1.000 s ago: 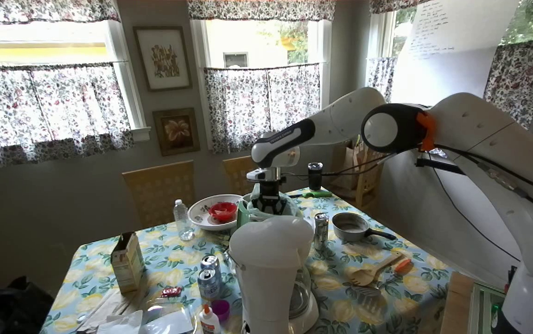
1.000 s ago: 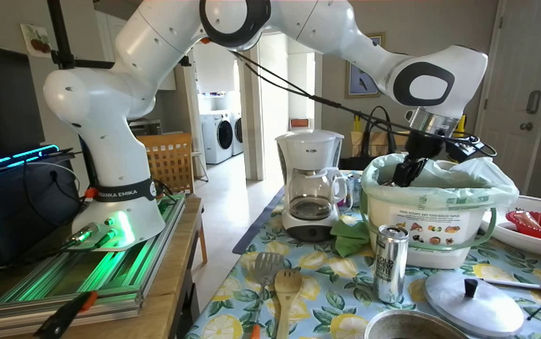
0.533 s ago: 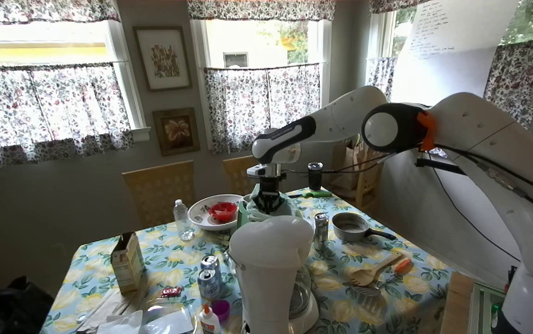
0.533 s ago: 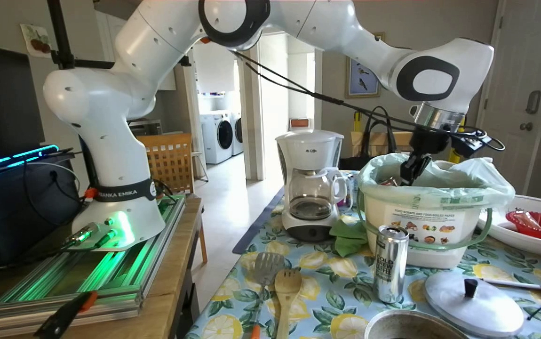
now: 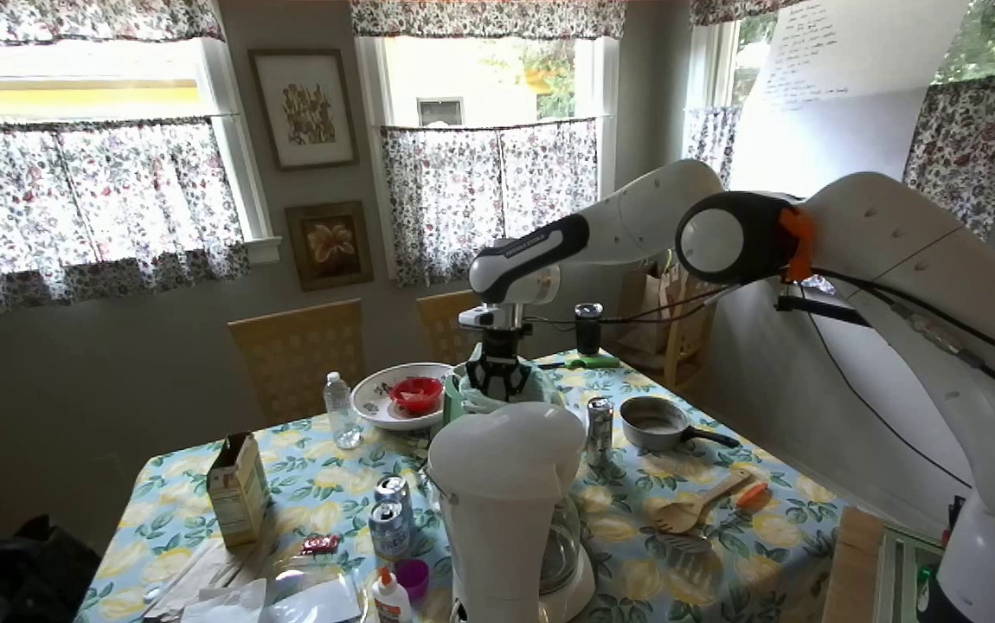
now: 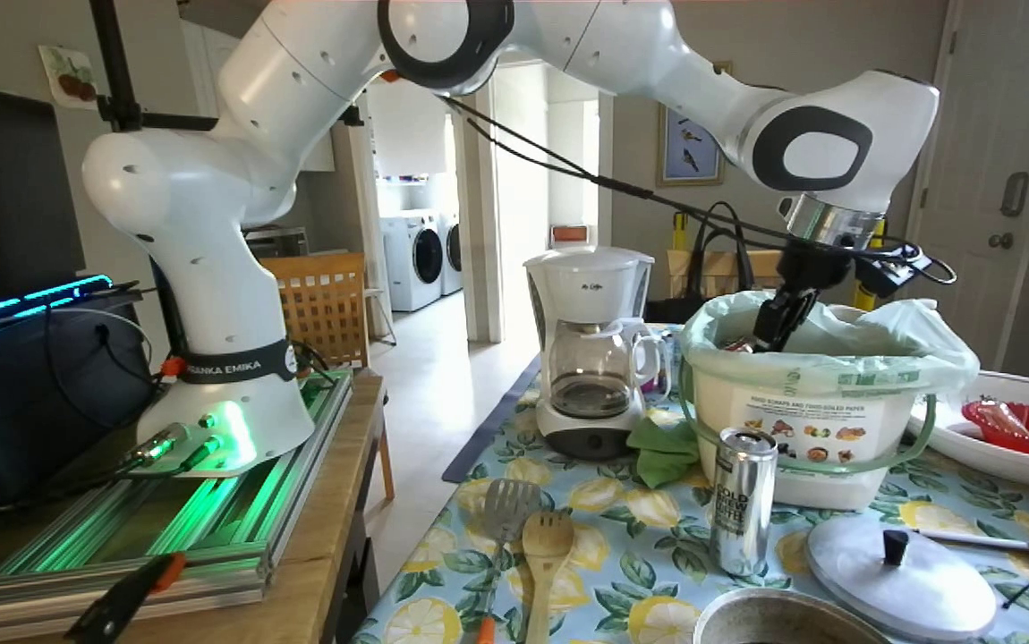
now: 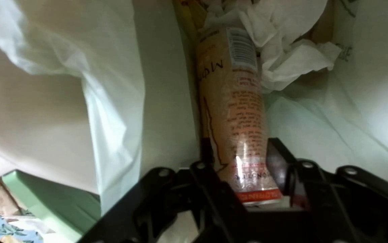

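Note:
My gripper (image 7: pixel 241 148) is open, with its fingers on either side of the near end of a peach-coloured drink can (image 7: pixel 234 111) with a red rim band. The can lies inside a bin lined with a pale green bag (image 7: pixel 116 128). The left finger overlaps the can's edge; whether the fingers touch it I cannot tell. In an exterior view the gripper (image 6: pixel 772 335) reaches just inside the rim of the white bin (image 6: pixel 792 425), and a reddish bit of the can (image 6: pixel 736 345) shows beside it. The gripper (image 5: pixel 498 385) also shows above the bag, behind the coffee maker.
A white coffee maker (image 6: pixel 591 358) stands beside the bin. A silver can (image 6: pixel 744 510) stands in front of it, near a pot lid (image 6: pixel 899 577) and a pot (image 6: pixel 787 617). A white bowl (image 5: pixel 372 402) holds a red bowl (image 5: pixel 416 394). Crumpled tissue (image 7: pixel 288 47) lies by the can.
The gripper rose a little within the bag, and the bin shifted slightly. Half a second ago the fingers looked closer together; now they are spread apart.

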### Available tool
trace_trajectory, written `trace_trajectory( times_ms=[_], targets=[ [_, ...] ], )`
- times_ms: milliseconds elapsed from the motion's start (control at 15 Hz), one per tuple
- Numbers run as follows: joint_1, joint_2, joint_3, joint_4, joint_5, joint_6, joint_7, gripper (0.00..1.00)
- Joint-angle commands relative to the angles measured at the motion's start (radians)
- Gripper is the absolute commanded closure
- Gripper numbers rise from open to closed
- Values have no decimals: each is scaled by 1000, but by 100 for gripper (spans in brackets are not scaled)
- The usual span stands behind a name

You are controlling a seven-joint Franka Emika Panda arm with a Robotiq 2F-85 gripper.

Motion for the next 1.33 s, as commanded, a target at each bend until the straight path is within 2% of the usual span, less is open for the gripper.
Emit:
trace_trajectory(
  times_ms=[0,133,267,533,1133,1200,1267],
  targets=[
    [-10,-16,13,-11,41,-18,-59,21],
    [-7,-8,14,-7,42,-41,-77,7],
    [-6,-2,14,-8,42,-64,-95,0],
    [-5,-8,8,-30,45,-85,-115,0],
    [-17,-10,13,-89,139,-91,-106,0],
    [-15,-9,9,-93,140,-90,-101,6],
    [-16,-10,8,-97,144,-89,-98,28]
  ],
)
